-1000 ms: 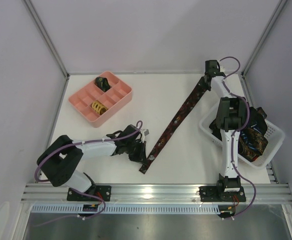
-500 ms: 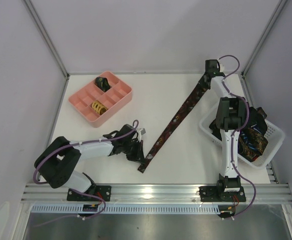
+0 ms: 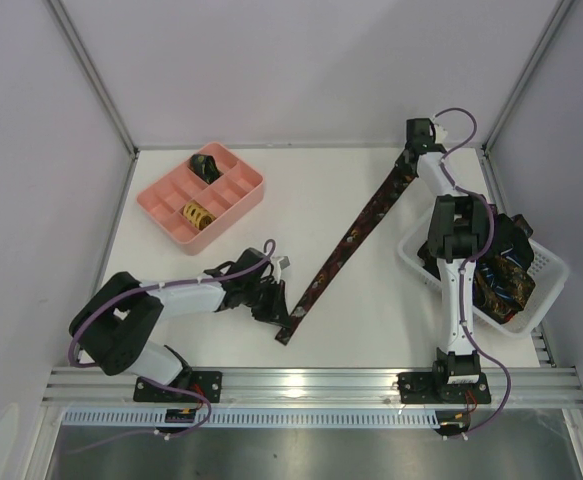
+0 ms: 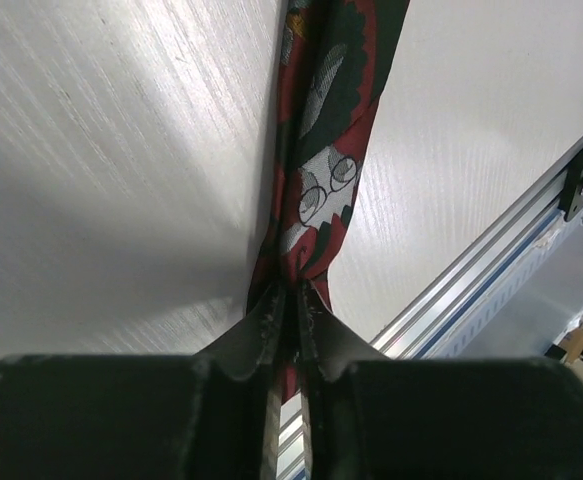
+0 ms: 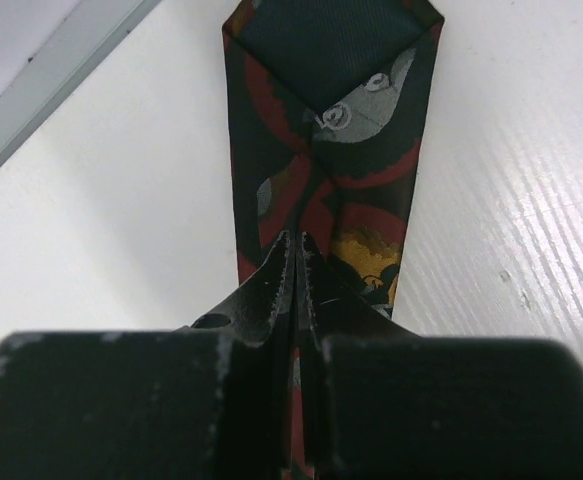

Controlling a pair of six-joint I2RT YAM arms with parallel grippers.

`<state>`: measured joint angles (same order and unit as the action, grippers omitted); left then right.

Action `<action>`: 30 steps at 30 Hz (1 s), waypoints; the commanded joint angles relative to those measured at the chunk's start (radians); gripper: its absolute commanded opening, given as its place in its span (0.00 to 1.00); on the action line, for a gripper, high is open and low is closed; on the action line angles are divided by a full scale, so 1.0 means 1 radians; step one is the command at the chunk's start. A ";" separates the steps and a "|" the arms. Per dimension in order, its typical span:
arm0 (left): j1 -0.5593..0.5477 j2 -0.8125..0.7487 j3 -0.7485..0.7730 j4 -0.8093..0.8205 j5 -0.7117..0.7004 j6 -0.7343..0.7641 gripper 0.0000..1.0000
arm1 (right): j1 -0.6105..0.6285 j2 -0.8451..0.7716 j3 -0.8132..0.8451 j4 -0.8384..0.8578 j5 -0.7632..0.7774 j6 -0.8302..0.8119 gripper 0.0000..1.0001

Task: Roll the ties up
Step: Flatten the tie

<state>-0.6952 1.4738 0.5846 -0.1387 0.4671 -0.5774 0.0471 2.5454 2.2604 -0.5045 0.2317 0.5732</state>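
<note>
One dark tie (image 3: 346,245) with red-orange patterning lies stretched in a straight diagonal across the white table, from near the front centre to the far right. My left gripper (image 3: 285,318) is shut on its narrow near end, which shows pinched in the left wrist view (image 4: 296,290), with the tie (image 4: 321,140) running away from the fingers. My right gripper (image 3: 407,166) is shut on the far, wide end; in the right wrist view (image 5: 298,245) the tie's pointed tip (image 5: 331,60) lies flat just beyond the jaws.
A pink compartment tray (image 3: 233,203) stands at the back left, with a dark rolled tie (image 3: 205,164) and a yellow-patterned rolled tie (image 3: 196,213) in it. A white mesh basket (image 3: 545,281) at the right holds a heap of more ties (image 3: 506,270). The metal rail (image 3: 311,380) runs along the front edge.
My left gripper has drawn slightly to the left with the tie's near end. My right gripper has shifted slightly towards the far edge. Both stay shut on the tie.
</note>
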 commanded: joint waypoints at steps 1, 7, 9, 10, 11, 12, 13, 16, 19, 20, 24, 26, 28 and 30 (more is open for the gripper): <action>0.013 0.008 -0.015 -0.013 0.027 0.034 0.18 | 0.011 -0.005 0.031 0.043 0.110 -0.021 0.00; 0.025 -0.007 -0.011 -0.039 0.004 0.045 0.40 | 0.007 0.004 0.036 0.046 0.124 -0.016 0.01; 0.028 -0.023 0.006 -0.059 -0.018 0.062 0.49 | 0.007 0.009 0.036 0.047 0.115 -0.018 0.04; 0.031 -0.026 0.024 -0.085 -0.027 0.071 0.50 | 0.005 0.012 0.036 0.050 0.112 -0.016 0.07; 0.036 -0.029 0.033 -0.102 -0.036 0.092 0.52 | 0.004 0.013 0.034 0.052 0.106 -0.015 0.08; 0.051 -0.032 0.044 -0.116 -0.039 0.105 0.54 | 0.002 0.016 0.037 0.055 0.100 -0.016 0.09; 0.059 -0.035 0.061 -0.143 -0.039 0.125 0.55 | 0.002 0.016 0.039 0.055 0.101 -0.016 0.11; 0.100 -0.046 0.078 -0.167 -0.035 0.139 0.65 | -0.003 0.024 0.056 0.050 0.083 -0.019 0.17; 0.125 -0.064 0.077 -0.162 0.004 0.146 0.79 | -0.006 0.030 0.068 0.043 0.064 -0.029 0.28; 0.125 -0.063 0.075 -0.159 0.016 0.146 0.84 | -0.007 0.029 0.067 0.043 0.057 -0.032 0.32; 0.129 -0.067 0.078 -0.168 0.031 0.160 0.88 | -0.009 0.018 0.071 0.017 0.038 -0.035 0.43; 0.131 -0.090 0.072 -0.174 0.021 0.156 0.89 | -0.007 -0.002 0.067 -0.009 0.037 -0.036 0.44; 0.131 -0.108 0.063 -0.174 -0.001 0.139 0.89 | -0.006 -0.046 0.033 -0.025 0.037 -0.032 0.45; 0.131 -0.132 0.052 -0.170 -0.021 0.126 0.93 | -0.004 -0.085 -0.001 -0.038 0.035 -0.032 0.45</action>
<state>-0.5720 1.3960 0.6472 -0.2989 0.4866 -0.4614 0.0429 2.5641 2.2768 -0.5171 0.2672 0.5461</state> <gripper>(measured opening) 0.919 0.446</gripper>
